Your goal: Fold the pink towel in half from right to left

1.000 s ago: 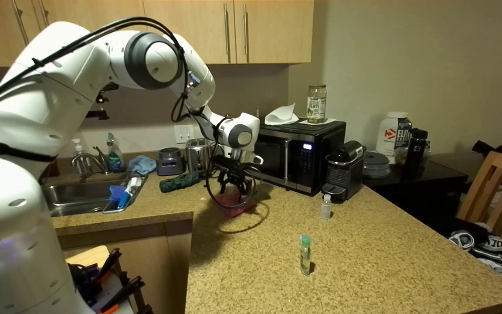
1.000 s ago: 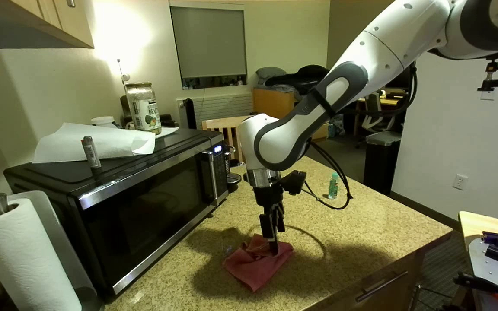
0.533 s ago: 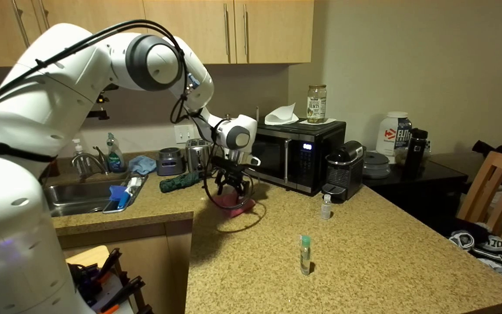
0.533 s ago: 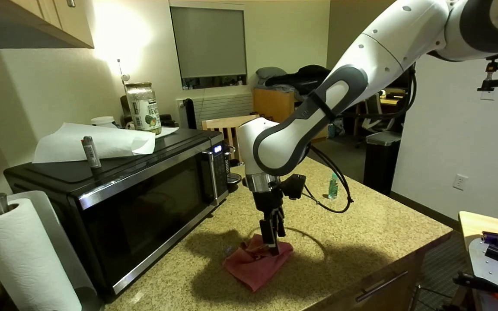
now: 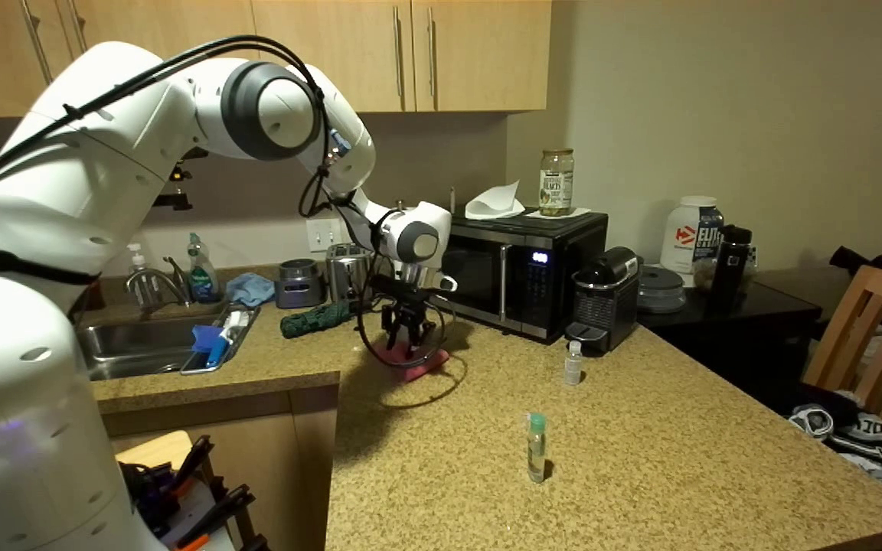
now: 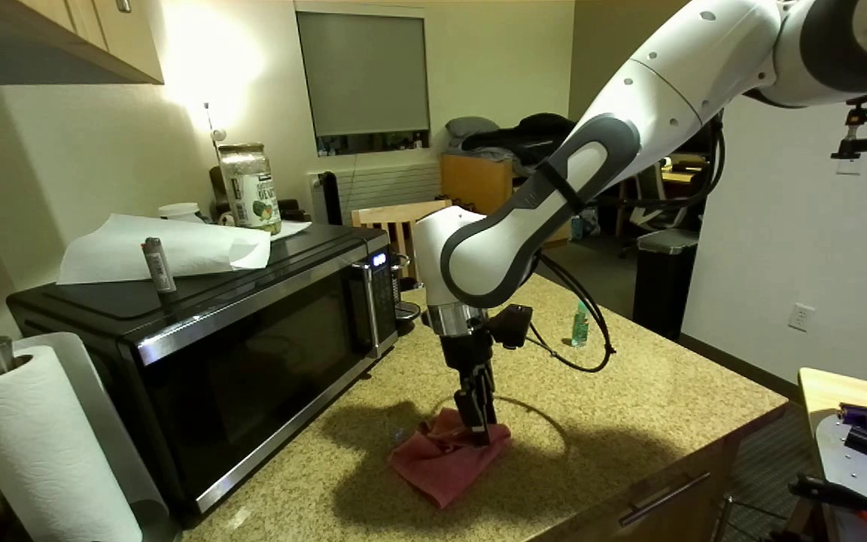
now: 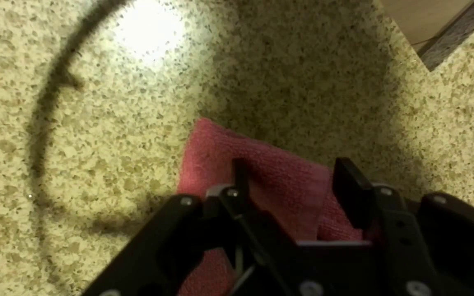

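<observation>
The pink towel (image 6: 441, 468) lies rumpled on the counter in front of the microwave, with raised folds on its far side. In an exterior view the same pink towel (image 5: 424, 370) is largely covered by the hand and a cable loop. My gripper (image 6: 483, 435) points down, its tips at the towel's far part. Seen from the wrist, the gripper (image 7: 289, 174) is open, its fingers (image 7: 350, 193) apart with a folded stretch of towel (image 7: 286, 181) in the gap. Whether the tips touch the cloth I cannot tell.
A black microwave (image 6: 268, 376) stands close beside the towel, a paper towel roll (image 6: 42, 452) nearer the camera. Across the counter are a green-capped bottle (image 5: 537, 451), a small clear bottle (image 5: 573, 366) and a coffee machine (image 5: 603, 302). The counter corner (image 7: 429, 68) lies near.
The hand has sunk and shifted slightly, and is still moving slowly. Over the last half second the fingers have drawn closer together. The towel lies where it was.
</observation>
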Tool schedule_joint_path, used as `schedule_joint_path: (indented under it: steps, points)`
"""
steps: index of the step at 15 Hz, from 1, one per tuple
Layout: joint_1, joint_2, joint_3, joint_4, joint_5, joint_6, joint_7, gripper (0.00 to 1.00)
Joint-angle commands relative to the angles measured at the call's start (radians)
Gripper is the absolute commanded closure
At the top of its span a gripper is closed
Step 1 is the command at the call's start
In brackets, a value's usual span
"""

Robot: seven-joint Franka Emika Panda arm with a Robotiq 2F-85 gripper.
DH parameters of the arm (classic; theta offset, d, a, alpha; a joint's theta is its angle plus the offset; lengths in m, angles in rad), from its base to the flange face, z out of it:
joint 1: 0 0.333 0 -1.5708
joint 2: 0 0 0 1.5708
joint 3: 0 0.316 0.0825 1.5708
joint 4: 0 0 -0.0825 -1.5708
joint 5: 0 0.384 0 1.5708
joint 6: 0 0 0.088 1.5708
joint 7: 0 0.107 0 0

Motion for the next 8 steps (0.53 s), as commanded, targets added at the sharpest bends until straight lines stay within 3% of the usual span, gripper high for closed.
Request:
schedule_joint_path:
  steps: [1, 4, 8]
  points:
    - [-0.004, -0.014, 0.001, -0.026, -0.001, 0.016, -0.006, 0.72]
    - [-0.002, -0.017, -0.002, -0.028, -0.003, 0.013, -0.001, 0.93]
    - [-0.002, -0.03, -0.011, -0.012, -0.003, -0.016, 0.019, 0.99]
